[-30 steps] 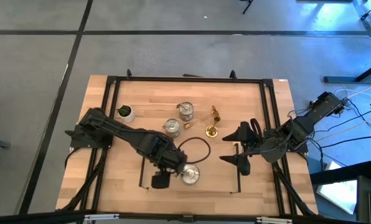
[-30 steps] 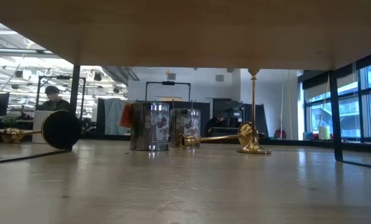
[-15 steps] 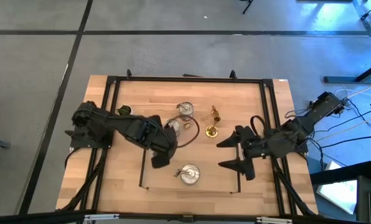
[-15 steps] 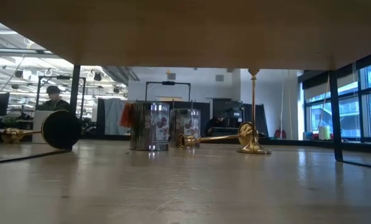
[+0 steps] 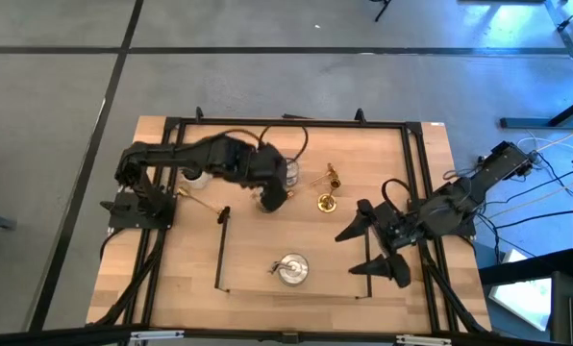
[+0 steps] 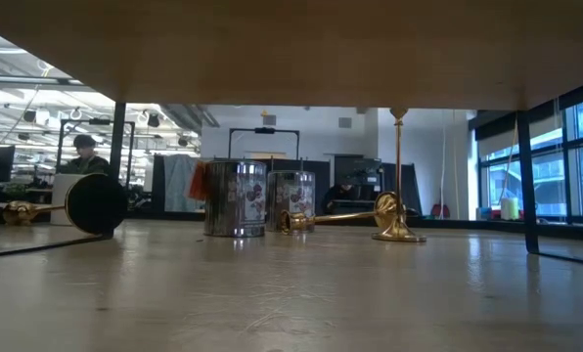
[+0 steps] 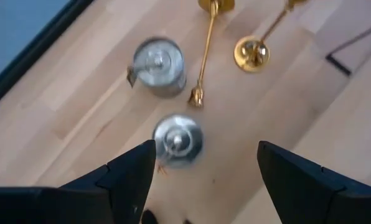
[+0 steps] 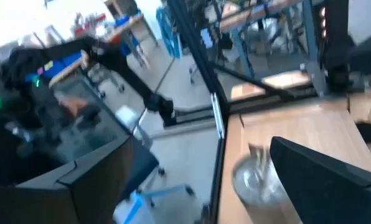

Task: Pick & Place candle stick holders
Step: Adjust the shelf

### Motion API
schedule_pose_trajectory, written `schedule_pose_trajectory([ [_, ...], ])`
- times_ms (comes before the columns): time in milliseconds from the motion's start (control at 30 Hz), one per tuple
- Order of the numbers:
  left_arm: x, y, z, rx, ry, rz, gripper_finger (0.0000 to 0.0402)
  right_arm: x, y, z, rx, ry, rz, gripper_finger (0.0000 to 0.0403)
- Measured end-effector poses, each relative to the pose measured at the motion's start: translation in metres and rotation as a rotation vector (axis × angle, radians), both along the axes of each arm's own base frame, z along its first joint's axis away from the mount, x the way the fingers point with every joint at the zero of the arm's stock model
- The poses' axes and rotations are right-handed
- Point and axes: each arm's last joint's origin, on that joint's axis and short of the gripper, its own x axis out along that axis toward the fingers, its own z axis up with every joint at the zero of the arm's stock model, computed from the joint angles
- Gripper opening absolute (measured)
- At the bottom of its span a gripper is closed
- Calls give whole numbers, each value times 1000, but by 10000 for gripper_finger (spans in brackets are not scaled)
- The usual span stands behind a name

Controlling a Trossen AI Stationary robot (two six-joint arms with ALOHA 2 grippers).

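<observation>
On the table (image 5: 411,173): three candle stick holders and three lidded tins.
Silver tins: three. One (image 5: 290,269) sits alone near the front edge. Two (image 7: 159,67) sit close together farther back.
Gold holders: three. One (image 5: 327,202) stands up, one (image 5: 333,176) lies beside it, one (image 5: 198,201) lies far left.
Left pincer (image 5: 272,197): partly open, holds nothing, hangs over a back silver tin.
Right pincer (image 5: 371,252): wide open, holds nothing, at the right side.

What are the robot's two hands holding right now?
Nothing. The left gripper is open above a silver tin, and the right gripper is open and empty too.
</observation>
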Motion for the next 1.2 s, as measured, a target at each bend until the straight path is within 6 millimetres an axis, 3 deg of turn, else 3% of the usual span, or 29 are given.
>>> schedule_pose_trajectory([
  [167, 4, 22, 1, -3, -38, 51, 278, -27, -32, 12, -69, 0, 5, 383],
  [433, 10, 41, 5, 5, -123, 100, 278, -56, -60, 22, -225, -55, -52, 383],
  [733, 15, 60, 10, 18, -206, 135, 278, -93, -115, 46, -549, -90, -795, 383],
  [833, 15, 62, 10, 16, -207, 124, 278, -101, -127, 55, -613, -71, -921, 383],
  [1000, 15, 66, 9, 12, -197, 100, 278, -93, -141, 60, -634, -34, -989, 383],
  [1200, 14, 68, 9, -4, -183, 53, 278, -60, -169, 53, -521, 41, -936, 373],
])
